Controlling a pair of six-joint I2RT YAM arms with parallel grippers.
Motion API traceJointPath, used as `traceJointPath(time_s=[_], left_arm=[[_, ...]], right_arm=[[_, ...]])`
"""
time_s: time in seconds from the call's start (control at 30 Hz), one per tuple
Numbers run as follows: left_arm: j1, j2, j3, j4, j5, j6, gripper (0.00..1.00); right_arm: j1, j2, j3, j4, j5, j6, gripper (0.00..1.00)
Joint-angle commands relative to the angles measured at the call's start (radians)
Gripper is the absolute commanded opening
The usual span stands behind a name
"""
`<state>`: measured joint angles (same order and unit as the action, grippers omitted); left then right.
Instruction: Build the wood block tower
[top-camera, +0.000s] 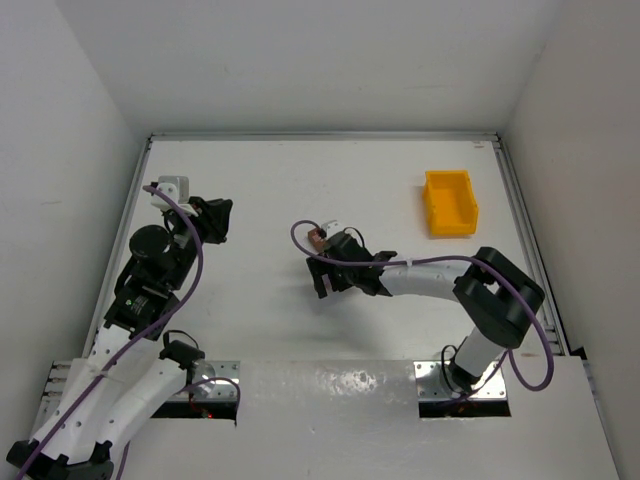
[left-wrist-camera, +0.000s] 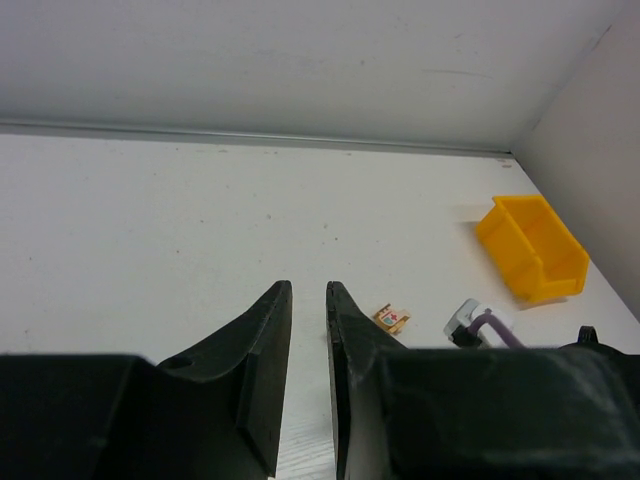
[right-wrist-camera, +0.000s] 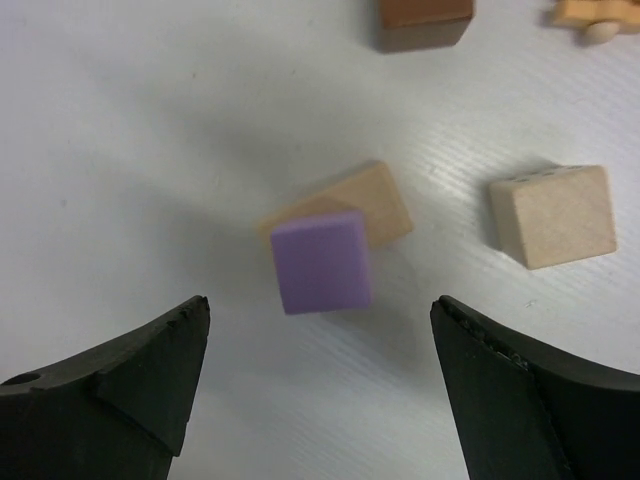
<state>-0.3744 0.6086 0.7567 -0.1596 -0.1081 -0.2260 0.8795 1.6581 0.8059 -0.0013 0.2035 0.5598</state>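
Observation:
In the right wrist view a purple cube (right-wrist-camera: 322, 262) sits tilted on top of a pale tan wood block (right-wrist-camera: 385, 198). A second pale tan block (right-wrist-camera: 553, 215) lies to its right. A dark brown block (right-wrist-camera: 424, 20) lies at the top edge, with a small tan piece (right-wrist-camera: 590, 15) beside it. My right gripper (right-wrist-camera: 320, 320) is open and empty just above and short of the purple cube; it also shows in the top view (top-camera: 325, 275). My left gripper (left-wrist-camera: 308, 290) is empty, its jaws a narrow slit apart, at the table's left (top-camera: 215, 218).
A yellow plastic bin (top-camera: 450, 203) stands at the back right, also in the left wrist view (left-wrist-camera: 533, 247). A small tan block with a red and white mark (left-wrist-camera: 392, 318) lies near the right wrist. White walls close in the table (top-camera: 300, 180) on three sides.

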Motion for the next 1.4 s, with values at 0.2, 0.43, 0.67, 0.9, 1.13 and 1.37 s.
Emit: traceJointPath(time_s=[0.2, 0.43, 0.67, 0.9, 1.13, 1.37], left_arm=[[-0.006, -0.003, 0.006, 0.038, -0.005, -0.001, 0.19], [-0.008, -0.001, 0.006, 0.038, -0.005, 0.002, 0.19], [-0.008, -0.007, 0.006, 0.038, -0.004, 0.001, 0.19], [-0.008, -0.007, 0.006, 0.038, -0.002, 0.001, 0.19], [-0.008, -0.006, 0.004, 0.04, 0.004, 0.001, 0.19], [-0.006, -0.003, 0.004, 0.04, 0.007, -0.001, 0.19]], right_arm=[[0.004, -0.012, 0.068, -0.141, -0.141, -0.372, 0.71], [0.004, 0.072, 0.128, -0.132, -0.104, -0.405, 0.23], [0.004, 0.072, 0.102, -0.097, -0.122, -0.324, 0.03], [0.006, 0.11, 0.038, 0.087, -0.161, -0.219, 0.0], [0.007, 0.169, 0.053, 0.178, -0.088, -0.161, 0.0], [0.033, 0.22, 0.151, 0.167, -0.127, -0.075, 0.0]])
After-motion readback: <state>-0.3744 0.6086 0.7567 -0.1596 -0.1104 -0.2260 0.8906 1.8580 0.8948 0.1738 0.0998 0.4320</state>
